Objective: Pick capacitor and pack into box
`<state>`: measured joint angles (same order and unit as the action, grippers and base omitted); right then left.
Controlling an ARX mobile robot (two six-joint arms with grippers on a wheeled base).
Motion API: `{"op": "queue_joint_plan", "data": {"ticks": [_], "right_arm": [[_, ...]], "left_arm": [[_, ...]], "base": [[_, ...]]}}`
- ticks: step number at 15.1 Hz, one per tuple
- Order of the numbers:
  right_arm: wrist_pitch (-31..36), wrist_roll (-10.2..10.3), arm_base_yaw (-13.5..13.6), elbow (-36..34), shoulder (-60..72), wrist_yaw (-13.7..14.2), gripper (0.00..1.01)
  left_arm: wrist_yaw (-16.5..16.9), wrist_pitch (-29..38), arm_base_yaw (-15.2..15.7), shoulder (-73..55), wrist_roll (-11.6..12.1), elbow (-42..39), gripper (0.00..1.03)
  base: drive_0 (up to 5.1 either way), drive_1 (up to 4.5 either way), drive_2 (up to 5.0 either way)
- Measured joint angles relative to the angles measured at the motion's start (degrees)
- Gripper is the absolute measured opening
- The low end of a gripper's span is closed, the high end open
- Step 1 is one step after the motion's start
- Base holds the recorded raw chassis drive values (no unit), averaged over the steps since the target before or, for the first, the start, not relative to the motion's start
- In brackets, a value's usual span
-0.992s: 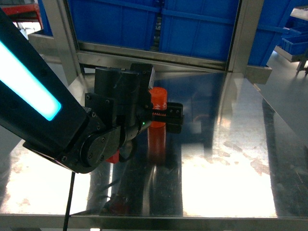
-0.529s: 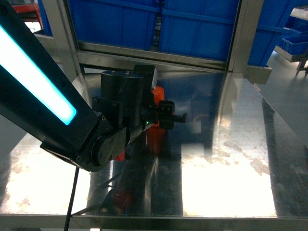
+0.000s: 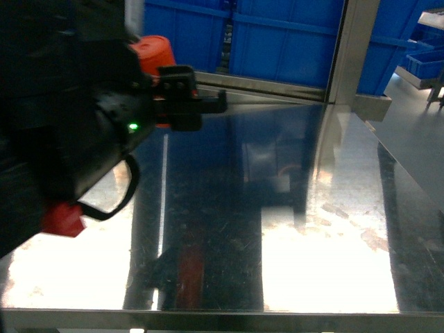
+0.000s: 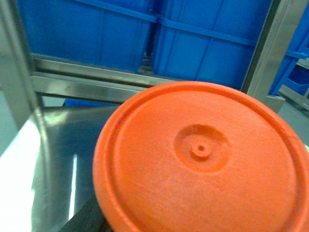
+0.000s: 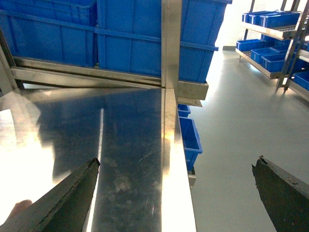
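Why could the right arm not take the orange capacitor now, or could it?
Probably not easily: the orange capacitor is lifted in the left gripper at far left, while the right gripper hangs open over the table's right edge, with nothing between them.

This looks like a factory or a big storeroom. Big blue crates (image 3: pixel 277 41) sit on a metal rack past the left pincer (image 3: pixel 184 97). Under it lies a shiny steel table (image 3: pixel 326 229). Off beside the right pincer (image 5: pixel 176 193) are a smooth grey floor (image 5: pixel 231 145) and shelves (image 5: pixel 282 34) holding more blue bins.

Steel table (image 3: pixel 326 229), blue crates (image 3: pixel 291 41)
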<state>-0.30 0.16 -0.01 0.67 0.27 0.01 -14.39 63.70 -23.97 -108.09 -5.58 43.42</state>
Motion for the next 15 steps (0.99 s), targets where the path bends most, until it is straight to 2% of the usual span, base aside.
{"op": "queue_joint_plan", "data": {"ticks": [2,3,4,5,6,7,8,9,10,11,12,15], "right_arm": [[0.0,0.0,0.0,0.0,0.0,0.0,0.98],[0.0,0.0,0.0,0.0,0.0,0.0,0.98],[0.0,0.0,0.0,0.0,0.0,0.0,0.98],[0.0,0.0,0.0,0.0,0.0,0.0,0.98],[0.0,0.0,0.0,0.0,0.0,0.0,0.98],[0.0,0.0,0.0,0.0,0.0,0.0,0.98],[0.0,0.0,0.0,0.0,0.0,0.0,0.98],[0.0,0.0,0.0,0.0,0.0,0.0,0.98],[0.0,0.0,0.0,0.0,0.0,0.0,0.98],[0.0,0.0,0.0,0.0,0.0,0.0,0.98],[0.0,0.0,0.0,0.0,0.0,0.0,0.98],[0.0,0.0,0.0,0.0,0.0,0.0,0.98]], "left_arm": [[-5.9,-0.2,-0.4,11.8,0.0,-13.0,0.45],[-9.2,-1.2,-1.6,18.4,0.1,-18.5,0.44],[-13.2,-3.8,-4.5,27.5,0.6,-24.0,0.44],[-18.7,-8.6,-8.3,36.9,1.6,-28.7,0.44],[-26.4,-15.5,-13.9,47.5,3.0,-33.2,0.44],[-30.8,-17.4,-16.6,54.9,3.8,-34.7,0.44],[-32.2,-16.5,-16.4,57.6,4.2,-34.0,0.44],[-32.5,-16.7,-16.1,57.8,4.3,-33.7,0.44],[-26.1,-25.7,-14.1,60.3,4.6,-33.7,0.44],[-21.2,-30.6,-11.0,64.3,4.8,-35.2,0.44],[-16.7,-34.4,-6.4,70.8,4.8,-37.0,0.44],[-6.5,-41.5,3.3,81.0,4.8,-39.6,0.44]], "base": [[0.0,0.0,0.0],[0.0,0.0,0.0],[0.0,0.0,0.0],[0.0,0.0,0.0],[0.0,0.0,0.0],[0.0,0.0,0.0],[0.0,0.0,0.0],[0.0,0.0,0.0],[0.0,0.0,0.0],[0.0,0.0,0.0],[0.0,0.0,0.0],[0.0,0.0,0.0]]}}
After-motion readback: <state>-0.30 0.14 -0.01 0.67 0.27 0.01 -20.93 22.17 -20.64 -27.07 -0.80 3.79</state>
